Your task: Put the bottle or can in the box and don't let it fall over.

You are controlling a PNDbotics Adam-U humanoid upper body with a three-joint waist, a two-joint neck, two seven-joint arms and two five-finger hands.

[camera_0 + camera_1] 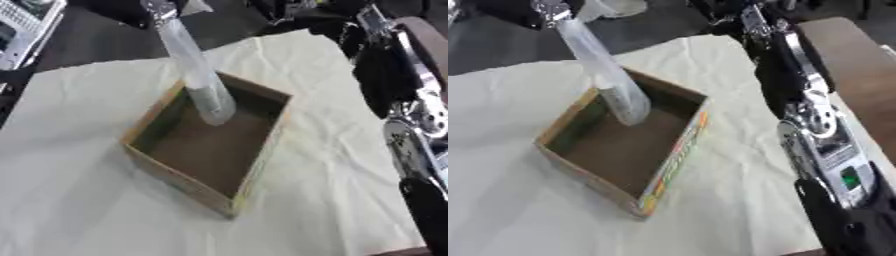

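Right arm (824,150) fills our near-right edge, fingers unseen, state unknown. Clear bottle (197,75) stands tilted in box (188,187) at mid-surface, far corner. We'd settle base flat before release.

1. I see a clear, colourless plastic bottle (199,80).
2. The cardboard box (588,180) is tan outside, darker brown inside, with a multicoloured printed strip along one edge.
3. The cloth (79,200) beneath is pale cream.
4. My right arm (820,130) is black and silver, with a small green patch.
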